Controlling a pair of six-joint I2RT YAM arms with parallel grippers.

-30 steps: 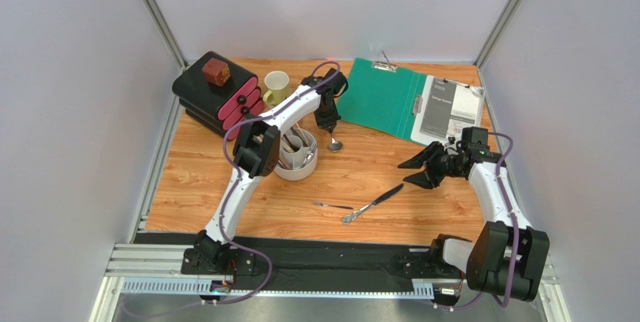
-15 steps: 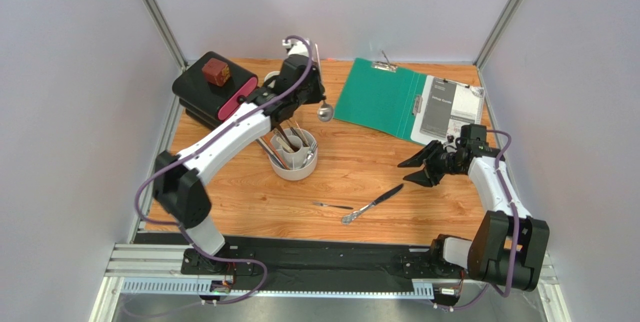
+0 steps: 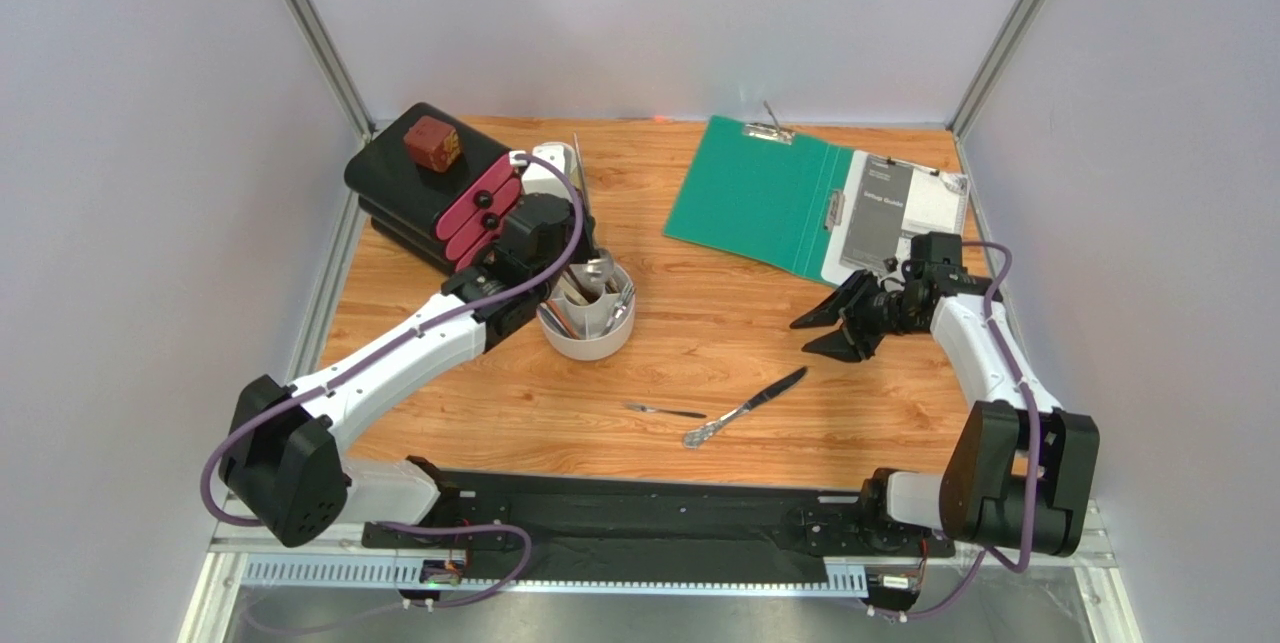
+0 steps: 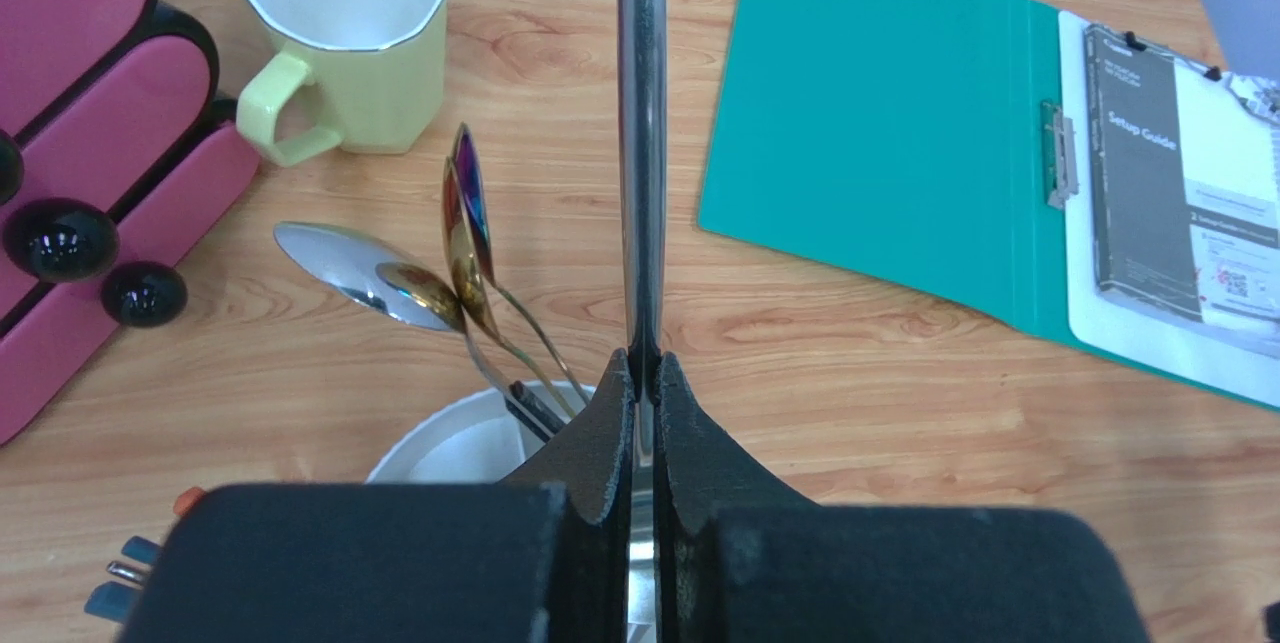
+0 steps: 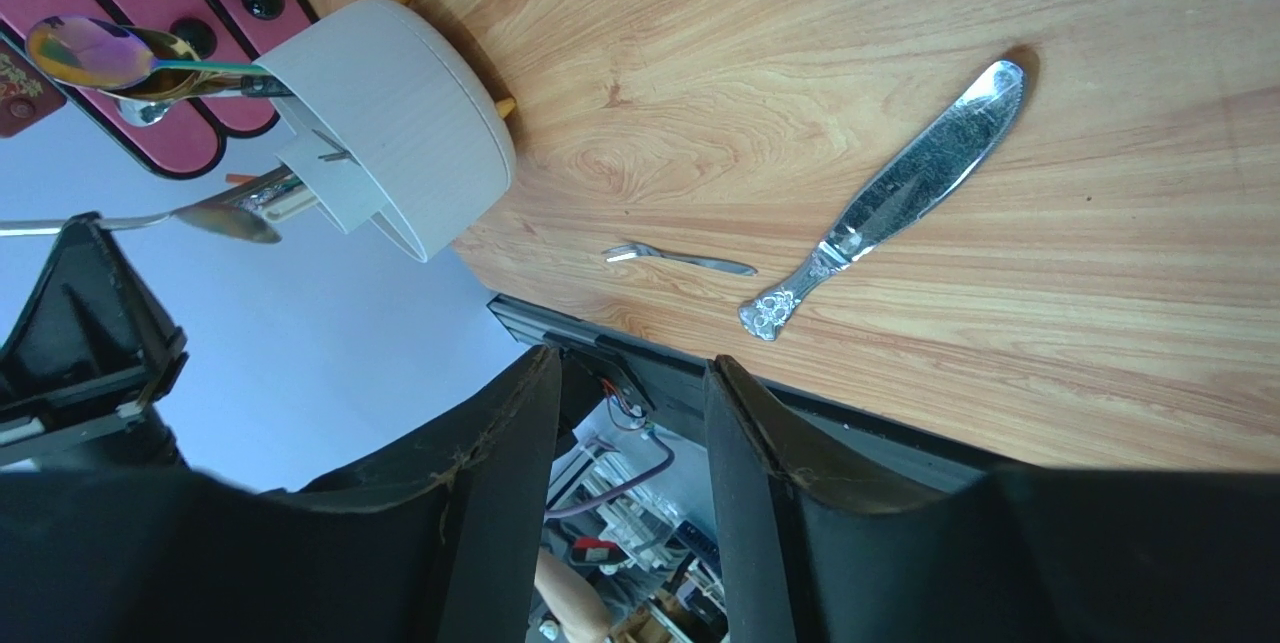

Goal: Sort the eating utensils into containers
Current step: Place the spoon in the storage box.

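My left gripper (image 3: 583, 262) hangs just over the round white holder (image 3: 589, 331) and is shut on a silver spoon (image 4: 643, 148), whose handle sticks out from between the jaws (image 4: 643, 367). The holder (image 4: 428, 445) has several utensils standing in it, among them a silver spoon (image 4: 334, 262), a gold one (image 4: 452, 231) and an iridescent purple one (image 4: 472, 181). A silver knife (image 3: 748, 405) and a small silver fork (image 3: 666, 411) lie on the table front centre; the right wrist view also shows the knife (image 5: 905, 190) and the fork (image 5: 679, 259). My right gripper (image 3: 830, 330) is open and empty, to the right of the knife.
A pale yellow mug (image 4: 349, 40) stands behind the holder. A black and pink stack (image 3: 436, 201) with a brown cube sits at back left. A green clipboard folder (image 3: 766, 193) with a booklet (image 3: 894, 223) lies at back right.
My left arm has swung the spoon from beside the green folder back left to over the holder, its elbow dropping left. The right gripper has shifted slightly back.
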